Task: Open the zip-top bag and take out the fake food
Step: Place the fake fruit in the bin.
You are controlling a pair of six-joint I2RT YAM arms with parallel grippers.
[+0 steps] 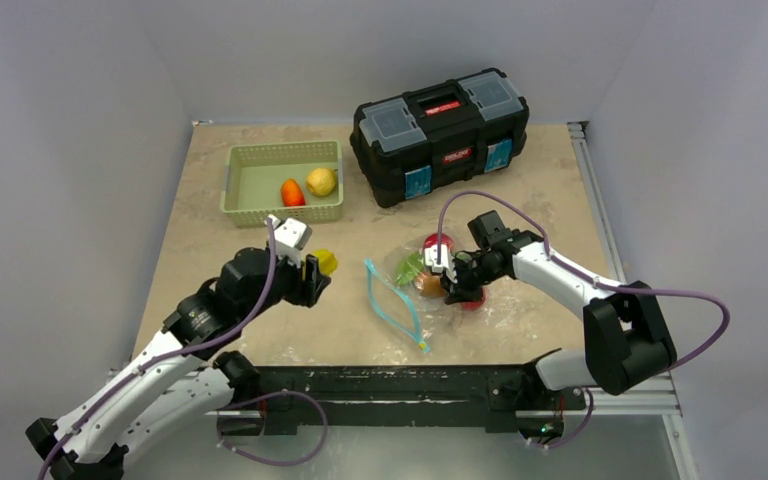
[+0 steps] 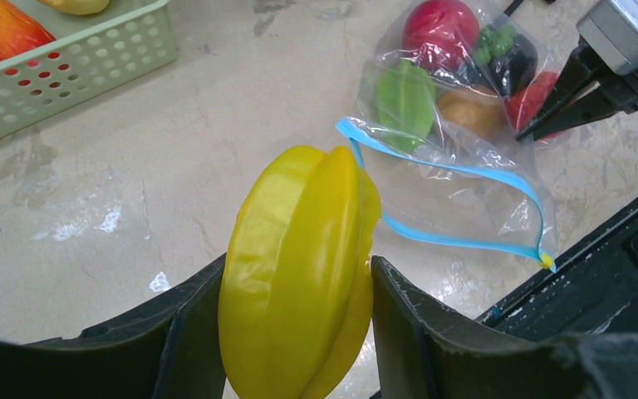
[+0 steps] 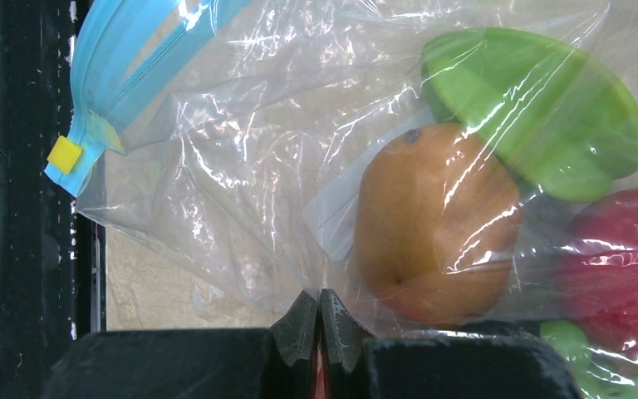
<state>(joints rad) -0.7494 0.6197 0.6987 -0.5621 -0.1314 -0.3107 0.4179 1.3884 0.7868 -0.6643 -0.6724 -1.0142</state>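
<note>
From above, the green basket (image 1: 285,212) at the far left of the table (image 1: 550,180) holds an orange-red fruit (image 1: 292,192) and a round yellow fruit (image 1: 321,181), side by side. A black toolbox (image 1: 440,135) stands to its right with its lid down. The zip-top bag (image 1: 430,315) lies mid-table toward the near edge, its mouth open on the left side. The left gripper (image 1: 318,272), between basket and bag, pinches a yellow star fruit (image 1: 327,262). The right gripper (image 1: 452,282) is down on the bag's near edge.

In the left wrist view, the star fruit sits upright between both fingers (image 2: 191,332), touching each. Beyond it the bag's blue zip strip (image 2: 465,241) forms an open loop. Inside the bag lie a red fruit (image 2: 440,29), a green piece (image 2: 405,100), an orange fruit (image 2: 469,112), a dark green bunch (image 2: 503,50) and another red piece (image 2: 532,96).

In the right wrist view, the fingertips (image 3: 297,324) are pressed together on a fold of the clear plastic, just beside the orange fruit. A yellow slider (image 3: 65,154) sits at the strip's end.
</note>
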